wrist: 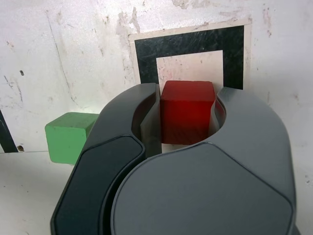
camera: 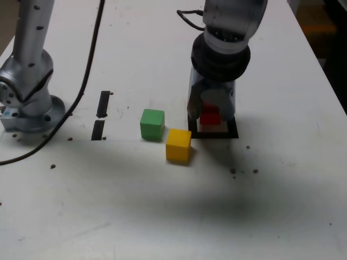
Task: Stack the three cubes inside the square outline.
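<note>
- White table (camera: 282, 184), marked with small dark spots and scuffs, seen at an angle from the exterior camera.
- Gripper (wrist: 188, 112): closed on the red cube (wrist: 188, 112), its two fingers against opposite sides of the block, which fills the space between them.
- The red cube shows within the square outline (camera: 214, 135) in both views; whether its underside touches the table or hangs just above it, I cannot tell.
- The outline is a thick black border with a pale centre. The arm (camera: 222, 40) reaches in from the top of the exterior view and hides much of it there — the near edge shows plainly. The wrist view shows the opposite edge and parts of the sides, with the gripper covering the rest.
- Yellow cube (camera: 178, 146): on the table, outside the outline, near its lower-left corner in the exterior view.
- Green cube (camera: 152, 125): also on the table, just beside the yellow one and farther to the exterior view's left. In the wrist view it is partly hidden behind a finger.
- Two short black strips (camera: 103, 104) lie in line on the table, between the green cube and a silver base (camera: 33, 111) at the exterior view's left.
- A dark cable (camera: 88, 65) curves across the exterior view's left side, passing in front of part of the table — its path in the picture runs clear of all three cubes.
</note>
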Controlling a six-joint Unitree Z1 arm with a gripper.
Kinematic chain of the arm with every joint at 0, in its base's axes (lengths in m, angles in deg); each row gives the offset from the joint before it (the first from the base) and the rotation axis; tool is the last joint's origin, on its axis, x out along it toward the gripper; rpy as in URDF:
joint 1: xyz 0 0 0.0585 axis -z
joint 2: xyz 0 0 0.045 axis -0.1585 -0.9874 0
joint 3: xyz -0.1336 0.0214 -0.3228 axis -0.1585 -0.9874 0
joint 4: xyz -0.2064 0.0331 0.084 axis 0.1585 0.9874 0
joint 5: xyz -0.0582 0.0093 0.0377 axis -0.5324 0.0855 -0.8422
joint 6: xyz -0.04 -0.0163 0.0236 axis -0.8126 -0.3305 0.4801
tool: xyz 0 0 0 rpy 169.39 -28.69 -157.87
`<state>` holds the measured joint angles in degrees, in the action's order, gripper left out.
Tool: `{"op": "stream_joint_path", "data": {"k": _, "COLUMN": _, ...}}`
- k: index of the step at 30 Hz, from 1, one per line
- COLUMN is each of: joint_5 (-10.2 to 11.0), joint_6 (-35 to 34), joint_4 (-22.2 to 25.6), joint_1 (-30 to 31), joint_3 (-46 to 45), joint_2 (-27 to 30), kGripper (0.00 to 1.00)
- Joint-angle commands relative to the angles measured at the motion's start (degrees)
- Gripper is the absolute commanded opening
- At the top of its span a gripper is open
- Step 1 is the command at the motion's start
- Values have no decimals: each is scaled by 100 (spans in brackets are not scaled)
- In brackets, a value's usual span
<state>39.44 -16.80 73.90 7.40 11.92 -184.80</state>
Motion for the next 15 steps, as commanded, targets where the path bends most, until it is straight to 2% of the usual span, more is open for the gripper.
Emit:
{"op": "stream_joint_path", "data": {"k": 1, "joint_5": -17, "joint_6": 15, "joint_4": -10, "joint_1": -32, "joint_3": -33, "joint_2": -6, "kGripper": 15}}
{"op": "stream_joint_path", "data": {"k": 5, "joint_5": -54, "joint_6": 40, "joint_4": -31, "joint_1": -59, "joint_3": -64, "joint_2": -6, "kGripper": 19}}
{"op": "stream_joint_path", "data": {"k": 7, "joint_5": -82, "joint_6": 69, "joint_4": -39, "joint_1": -74, "joint_3": -64, "joint_2": -7, "kGripper": 27}}
{"op": "stream_joint_path", "data": {"k": 8, "joint_5": -107, "joint_6": 97, "joint_4": -39, "joint_1": -89, "joint_3": -65, "joint_2": -9, "kGripper": 35}}
{"op": "stream_joint_path", "data": {"k": 10, "joint_5": -194, "joint_6": 197, "joint_4": -38, "joint_1": -138, "joint_3": -71, "joint_2": -31, "kGripper": 58}}
{"op": "stream_joint_path", "data": {"k": 12, "joint_5": -251, "joint_6": 267, "joint_4": -39, "joint_1": -166, "joint_3": -64, "joint_2": -60, "kGripper": 75}}
{"op": "stream_joint_path", "data": {"k": 15, "joint_5": -269, "joint_6": 302, "joint_4": -27, "joint_1": -175, "joint_3": -40, "joint_2": -78, "kGripper": 84}}
